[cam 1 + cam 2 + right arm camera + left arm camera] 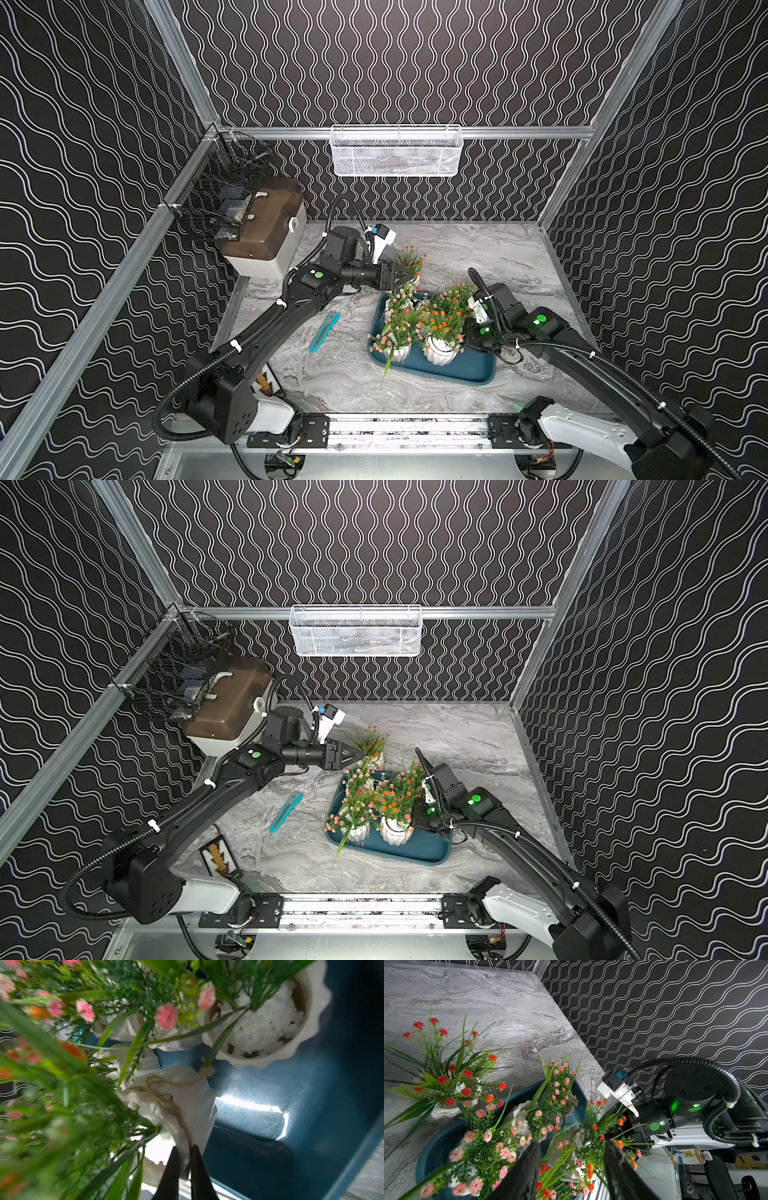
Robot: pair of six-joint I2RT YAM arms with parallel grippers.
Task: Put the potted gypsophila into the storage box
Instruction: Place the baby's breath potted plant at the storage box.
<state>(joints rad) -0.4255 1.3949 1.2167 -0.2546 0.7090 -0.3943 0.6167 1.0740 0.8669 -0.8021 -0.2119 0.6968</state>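
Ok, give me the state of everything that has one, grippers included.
left gripper: open, empty.
right gripper: shut on the gripped pot's rim, as far as it shows.
gripped pot: held just above the storage box.
outside pot: upright on the table, beyond the box.
other pots: upright in the box.
storage box: partly filled.
lidded box: closed.
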